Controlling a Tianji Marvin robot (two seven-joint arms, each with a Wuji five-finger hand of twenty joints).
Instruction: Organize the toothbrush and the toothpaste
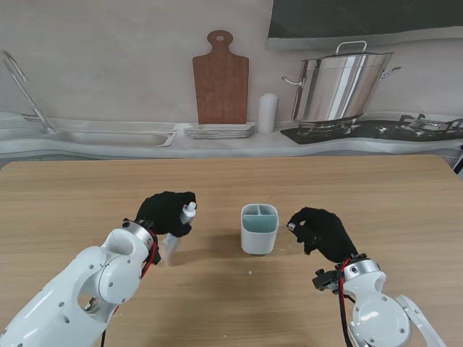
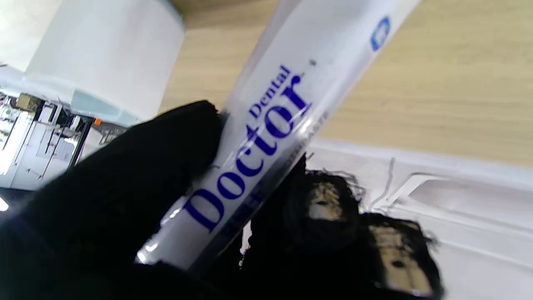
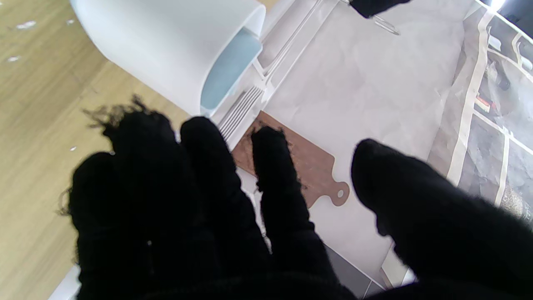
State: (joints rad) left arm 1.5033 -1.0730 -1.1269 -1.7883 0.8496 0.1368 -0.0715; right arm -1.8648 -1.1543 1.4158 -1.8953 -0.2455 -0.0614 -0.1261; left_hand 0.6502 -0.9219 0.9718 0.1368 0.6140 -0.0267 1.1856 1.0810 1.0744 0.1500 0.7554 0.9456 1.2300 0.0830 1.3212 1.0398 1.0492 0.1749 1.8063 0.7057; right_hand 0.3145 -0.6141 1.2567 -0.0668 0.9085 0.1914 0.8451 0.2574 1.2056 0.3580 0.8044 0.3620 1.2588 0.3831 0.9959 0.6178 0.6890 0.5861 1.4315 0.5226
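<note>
My left hand (image 1: 166, 212) is shut on a white toothpaste tube (image 1: 187, 214) with blue "Dental Doctor" lettering (image 2: 270, 125), held tilted just above the table with its cap end towards the holder. Black-gloved fingers (image 2: 145, 179) wrap round the tube. The white holder with pale blue compartments (image 1: 259, 228) stands upright mid-table, between my hands; it also shows in both wrist views (image 2: 104, 54) (image 3: 166, 46). My right hand (image 1: 322, 233) hovers close to the holder's right side, fingers (image 3: 208, 229) spread and holding nothing. I see no toothbrush in any view.
The wooden table (image 1: 231, 181) ends at a kitchen backdrop with a sink (image 1: 108, 136), a brown cutting board (image 1: 221, 79), stacked plates (image 1: 219, 131), a white cylinder (image 1: 268, 112) and a steel pot (image 1: 340, 87) on a hob.
</note>
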